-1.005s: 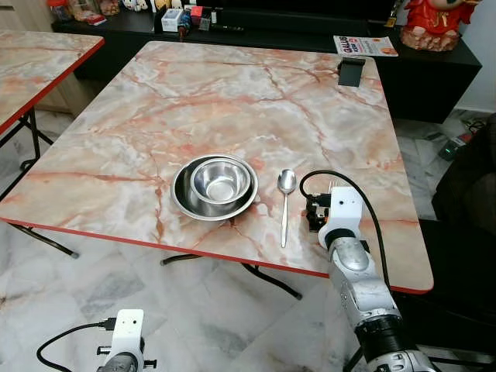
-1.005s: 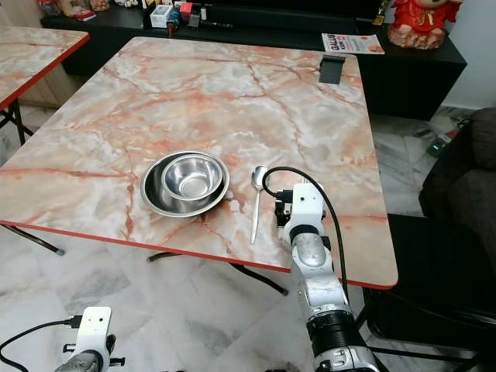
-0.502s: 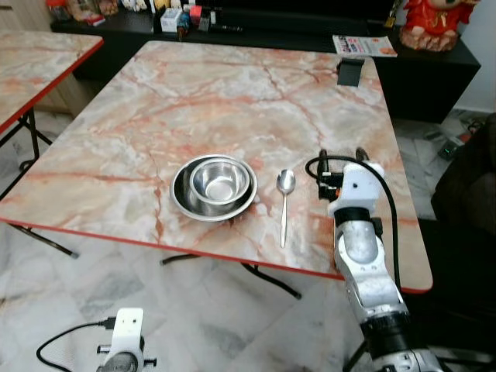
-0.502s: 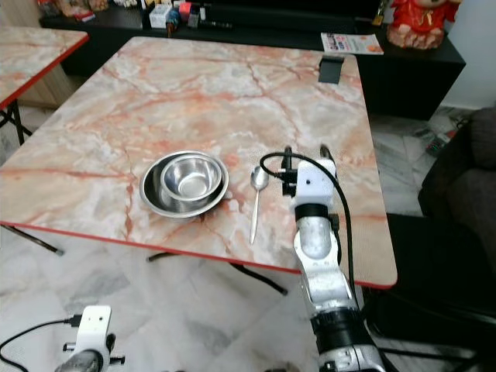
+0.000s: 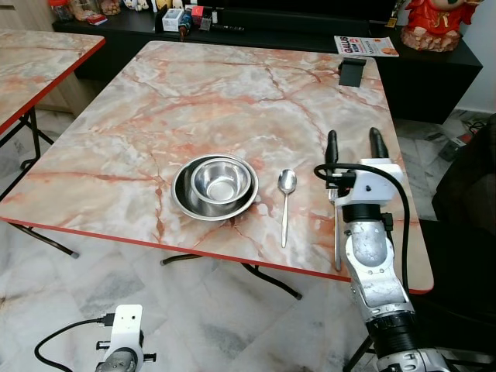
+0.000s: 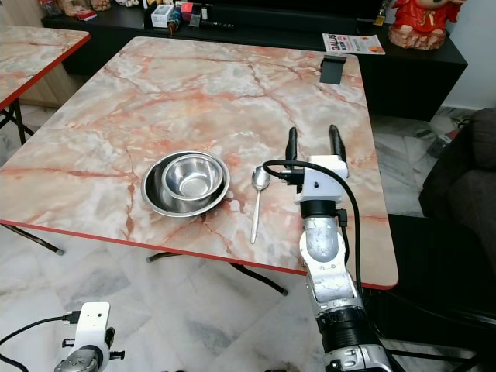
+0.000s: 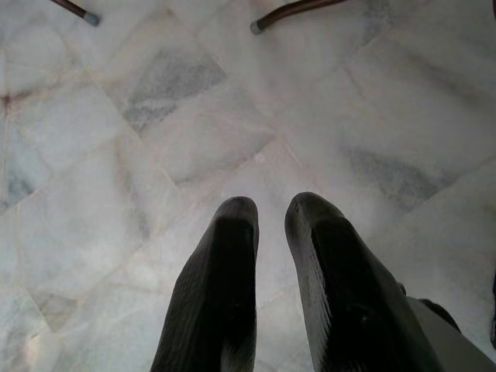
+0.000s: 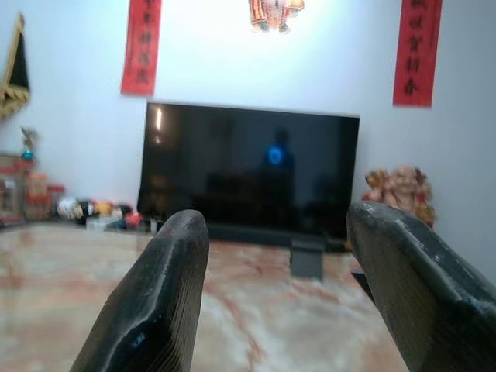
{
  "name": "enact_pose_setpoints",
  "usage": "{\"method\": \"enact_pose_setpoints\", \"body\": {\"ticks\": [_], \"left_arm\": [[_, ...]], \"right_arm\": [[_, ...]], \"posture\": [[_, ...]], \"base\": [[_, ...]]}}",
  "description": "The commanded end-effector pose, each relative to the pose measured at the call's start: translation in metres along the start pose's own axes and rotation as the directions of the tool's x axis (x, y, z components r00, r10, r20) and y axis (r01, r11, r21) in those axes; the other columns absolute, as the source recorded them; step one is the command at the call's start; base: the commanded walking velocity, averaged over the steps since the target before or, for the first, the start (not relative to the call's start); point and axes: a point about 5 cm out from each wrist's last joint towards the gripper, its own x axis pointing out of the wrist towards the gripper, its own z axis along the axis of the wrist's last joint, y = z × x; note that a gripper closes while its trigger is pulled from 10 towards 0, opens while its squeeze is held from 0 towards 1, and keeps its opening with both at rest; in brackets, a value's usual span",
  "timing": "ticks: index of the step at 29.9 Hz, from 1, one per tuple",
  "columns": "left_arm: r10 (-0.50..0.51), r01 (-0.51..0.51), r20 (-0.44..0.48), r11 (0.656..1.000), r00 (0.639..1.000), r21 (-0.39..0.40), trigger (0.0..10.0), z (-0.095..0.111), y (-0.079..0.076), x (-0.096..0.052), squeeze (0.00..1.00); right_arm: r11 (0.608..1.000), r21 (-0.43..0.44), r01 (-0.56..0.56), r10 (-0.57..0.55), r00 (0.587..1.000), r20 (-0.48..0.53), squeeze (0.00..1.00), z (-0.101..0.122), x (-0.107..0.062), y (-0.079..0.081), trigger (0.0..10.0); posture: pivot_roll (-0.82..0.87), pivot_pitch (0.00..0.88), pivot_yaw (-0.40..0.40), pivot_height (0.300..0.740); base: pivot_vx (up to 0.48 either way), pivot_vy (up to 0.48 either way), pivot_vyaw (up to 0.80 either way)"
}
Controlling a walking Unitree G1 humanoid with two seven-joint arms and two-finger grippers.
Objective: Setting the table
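A steel bowl (image 5: 221, 182) sits inside a steel plate (image 5: 183, 200) near the front edge of the marble table (image 5: 232, 101). To its right lies a spoon (image 5: 285, 203), bowl end away from me. A fork (image 5: 336, 242) lies parallel to the spoon further right, partly hidden by my right arm. My right gripper (image 5: 354, 145) is raised above the table just beyond the fork, fingers pointing up and away, open and holding nothing. My left gripper (image 7: 271, 213) hangs low over the floor, shut and holding nothing.
A small black stand (image 5: 351, 71) stands at the table's far right corner. A low black cabinet (image 5: 418, 58) with a magazine (image 5: 364, 45) and a red figurine (image 5: 434, 19) runs behind. A second marble table (image 5: 35, 58) is at left, a dark sofa (image 5: 473, 182) at right.
My right gripper has lifted off the table and tilted upward, leaving the fork lying flat beside the spoon. The bowl, plate and spoon have not moved.
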Motion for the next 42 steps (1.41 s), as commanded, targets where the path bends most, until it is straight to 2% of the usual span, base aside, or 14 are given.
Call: {"method": "enact_pose_setpoints", "body": {"ticks": [1,8,12,14,42], "left_arm": [[0.018,-0.018,-0.002,1.000,1.000,-0.010,10.0,-0.002,0.003,-0.001,0.00],[0.033,-0.032,0.019,0.999,0.999,-0.031,10.0,0.004,0.006,0.001,0.00],[0.034,-0.034,0.019,0.999,0.999,-0.028,10.0,0.005,0.007,0.001,0.00],[0.035,-0.035,0.018,0.999,0.999,-0.027,10.0,0.005,0.007,0.001,0.00],[0.025,-0.025,0.011,0.999,1.000,-0.022,10.0,0.003,0.006,0.001,0.00]], "right_arm": [[1.000,-0.017,0.012,-0.012,1.000,-0.027,0.00,-0.008,-0.002,-0.004,10.0],[1.000,-0.008,0.015,-0.016,0.995,-0.102,0.00,-0.026,-0.010,-0.007,10.0],[0.996,0.079,0.033,-0.019,0.986,-0.167,0.00,-0.036,-0.013,-0.006,10.0],[0.996,0.087,0.031,-0.015,0.984,-0.179,0.00,-0.038,-0.015,-0.004,10.0],[0.994,0.108,0.009,0.007,0.990,-0.141,0.00,-0.031,-0.008,0.003,10.0]], "posture": [[0.00,0.131,-0.009,0.740],[0.00,0.128,-0.002,0.740],[0.01,0.130,-0.004,0.740],[0.00,0.132,-0.003,0.740],[0.00,0.135,0.004,0.740]], "base": [[0.000,0.000,0.00],[0.000,0.000,0.00],[0.000,0.151,0.00],[0.000,0.338,0.00],[0.000,0.445,0.00]]}}
